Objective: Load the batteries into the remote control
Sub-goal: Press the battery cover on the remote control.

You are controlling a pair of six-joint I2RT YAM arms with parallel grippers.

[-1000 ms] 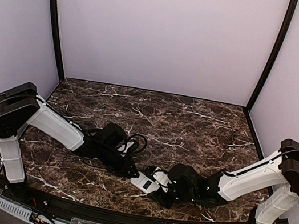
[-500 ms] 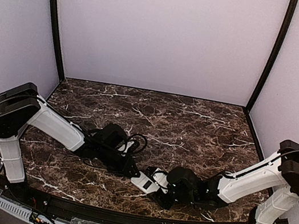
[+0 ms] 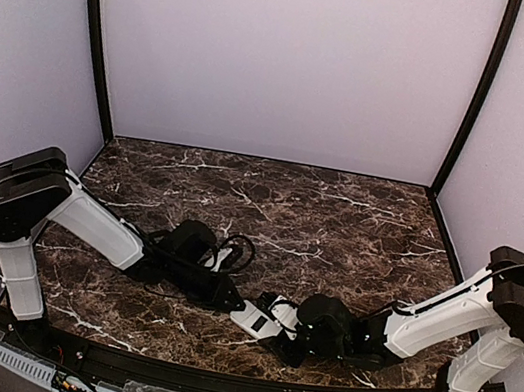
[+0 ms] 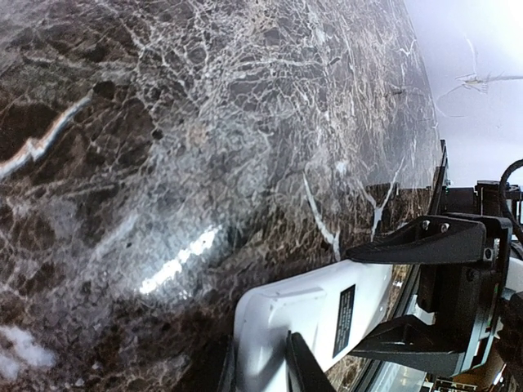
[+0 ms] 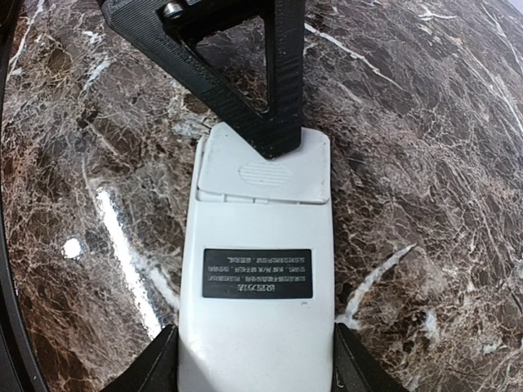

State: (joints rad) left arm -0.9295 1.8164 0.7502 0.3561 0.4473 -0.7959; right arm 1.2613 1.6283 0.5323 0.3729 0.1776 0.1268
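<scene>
The remote control (image 3: 261, 319) lies back up on the marble table, near the front edge between the two arms. Its plain white back, black label (image 5: 257, 273) and ribbed battery cover (image 5: 263, 167) show in the right wrist view. My right gripper (image 5: 255, 359) is shut on the remote's sides at the label end, and also shows in the top view (image 3: 289, 339). My left gripper (image 4: 261, 363) pinches the cover end. One of its fingers (image 5: 278, 106) rests on the cover and the other sits at the end edge. No batteries are in view.
The table's black front rail (image 3: 230, 378) runs just in front of the remote. A cable loop (image 3: 238, 249) hangs off the left wrist. Purple walls stand at the back and on both sides.
Both grippers stay on the remote. The right wrist has edged slightly toward the front rail. The remote has hardly moved.
</scene>
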